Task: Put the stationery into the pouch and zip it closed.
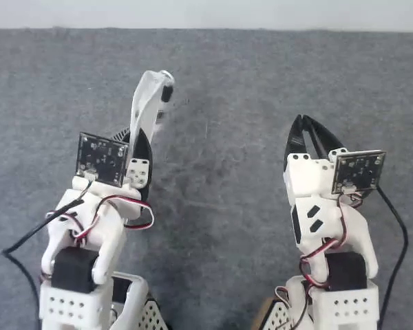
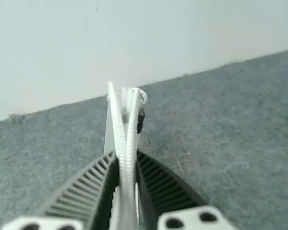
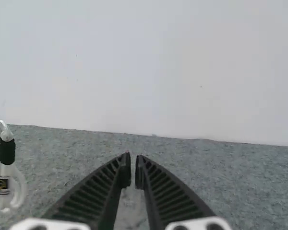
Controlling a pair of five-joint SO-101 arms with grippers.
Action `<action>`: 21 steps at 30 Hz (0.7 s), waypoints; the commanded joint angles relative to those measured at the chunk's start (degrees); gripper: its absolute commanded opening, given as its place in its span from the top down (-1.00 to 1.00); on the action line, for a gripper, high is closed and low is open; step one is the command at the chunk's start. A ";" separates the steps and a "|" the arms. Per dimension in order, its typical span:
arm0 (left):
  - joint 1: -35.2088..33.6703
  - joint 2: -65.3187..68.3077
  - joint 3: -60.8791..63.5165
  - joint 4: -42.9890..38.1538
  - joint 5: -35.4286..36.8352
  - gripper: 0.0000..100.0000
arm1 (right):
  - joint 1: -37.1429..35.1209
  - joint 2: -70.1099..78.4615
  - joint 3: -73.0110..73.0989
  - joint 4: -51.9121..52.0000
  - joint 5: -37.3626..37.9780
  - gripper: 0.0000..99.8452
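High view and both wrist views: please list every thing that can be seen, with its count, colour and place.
clear plastic pouch: one, transparent with a black piece near its far end, sticking out beyond the left gripper's fingers
grey felt-like table cover: one, grey, under both arms
white wall: one, white, behind the table's far edge
white robot arms: two, side by side at the near edge
left gripper: one, black fingers, shut on the pouch
right gripper: one, black fingers nearly together, holding nothing
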State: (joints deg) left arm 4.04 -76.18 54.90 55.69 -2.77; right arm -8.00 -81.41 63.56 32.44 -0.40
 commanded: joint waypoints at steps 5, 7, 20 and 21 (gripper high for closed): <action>1.14 -2.20 2.33 -6.24 3.25 0.98 | -0.31 -0.84 -0.53 -1.19 -0.44 0.96; 3.25 -2.20 2.51 -5.89 3.60 0.98 | -0.31 -0.84 -0.53 -1.10 -0.44 0.96; 10.20 -2.64 0.92 1.58 10.37 0.57 | -0.04 -0.84 -0.53 -1.19 -0.44 0.96; 10.20 -2.64 0.22 2.55 10.99 0.57 | -0.04 -0.84 -0.53 -1.19 -0.44 0.96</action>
State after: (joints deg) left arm 13.89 -76.97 59.03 55.69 5.76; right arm -8.00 -81.41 63.56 32.44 -0.40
